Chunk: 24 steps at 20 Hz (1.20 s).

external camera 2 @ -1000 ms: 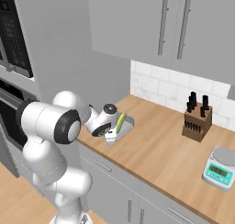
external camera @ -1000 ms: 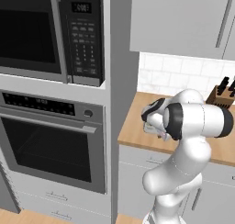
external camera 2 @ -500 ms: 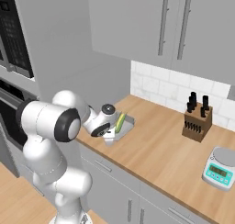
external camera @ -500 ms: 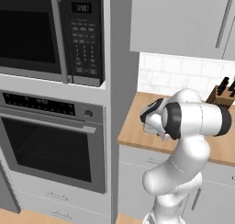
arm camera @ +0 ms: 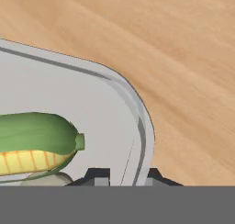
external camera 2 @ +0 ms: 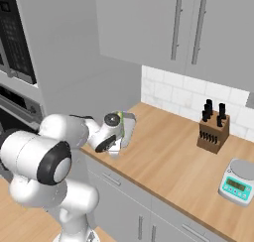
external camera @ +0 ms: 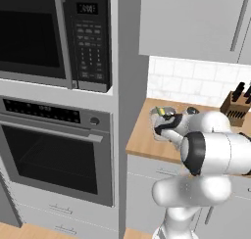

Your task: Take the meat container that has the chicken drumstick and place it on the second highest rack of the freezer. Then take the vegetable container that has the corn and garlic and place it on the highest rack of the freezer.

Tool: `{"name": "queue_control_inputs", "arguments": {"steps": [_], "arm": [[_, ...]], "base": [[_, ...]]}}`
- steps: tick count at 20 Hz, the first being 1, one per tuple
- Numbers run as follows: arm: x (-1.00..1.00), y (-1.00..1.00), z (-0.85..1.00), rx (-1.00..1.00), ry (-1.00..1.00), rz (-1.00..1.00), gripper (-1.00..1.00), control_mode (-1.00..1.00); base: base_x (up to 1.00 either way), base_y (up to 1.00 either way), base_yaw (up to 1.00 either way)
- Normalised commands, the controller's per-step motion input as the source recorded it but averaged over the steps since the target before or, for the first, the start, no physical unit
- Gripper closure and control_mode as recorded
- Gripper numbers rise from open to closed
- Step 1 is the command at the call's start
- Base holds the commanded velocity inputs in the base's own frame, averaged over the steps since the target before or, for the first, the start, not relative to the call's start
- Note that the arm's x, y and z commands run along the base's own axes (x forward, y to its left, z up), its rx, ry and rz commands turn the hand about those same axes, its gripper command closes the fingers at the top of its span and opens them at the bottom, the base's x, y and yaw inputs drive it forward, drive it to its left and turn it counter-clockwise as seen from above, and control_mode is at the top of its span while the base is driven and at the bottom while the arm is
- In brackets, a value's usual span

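Observation:
The vegetable container (arm camera: 55,90) is a pale grey tray on the wooden counter (external camera 2: 168,159), near its left end beside the oven column. In it lies the corn (arm camera: 36,136), yellow with green husk, and a pale rounded bit of the garlic (arm camera: 46,178) peeks out below the cob. My gripper (arm camera: 126,178) is shut on the tray's rim, one fingertip inside the wall and one outside. From the base, the tray (external camera 2: 129,127) shows partly behind my hand (external camera 2: 111,134), and the corn's tip (external camera: 160,110) shows above the wrist. The meat container, the chicken drumstick and the freezer are out of view.
A knife block (external camera 2: 213,129) stands at the tiled back wall, and a small kitchen scale (external camera 2: 237,182) sits at the counter's right end. The oven (external camera: 54,155) and microwave (external camera: 49,37) column rises left of the counter. Wall cabinets (external camera 2: 188,28) hang overhead.
The jaws have gone from wide open to shut on the tray's rim. The arm has shifted noticeably, and the tray has hardly moved.

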Motion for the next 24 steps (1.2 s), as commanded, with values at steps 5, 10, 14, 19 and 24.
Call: {"name": "queue_control_inputs", "arguments": {"steps": [5, 10, 14, 19, 24], "arm": [[-0.74, 0.0, 1.0, -0.04, -0.03, -0.02, 1.0, -1.0], [-0.5, -0.02, 1.0, -0.02, 0.0, -0.05, 1.0, -1.0], [-0.65, 0.0, 1.0, 0.03, 0.08, 0.0, 1.0, -1.0], [-0.72, 0.0, 1.0, 0.08, 0.25, 0.0, 1.0, -1.0], [-0.76, -0.1, 0.94, 0.11, 0.3, -0.1, 1.0, -1.0]], "base": [[0.0, 0.0, 0.0], [0.0, 0.0, 0.0], [0.0, 0.0, 0.0], [0.0, 0.0, 0.0], [0.0, 0.0, 0.0]]}}
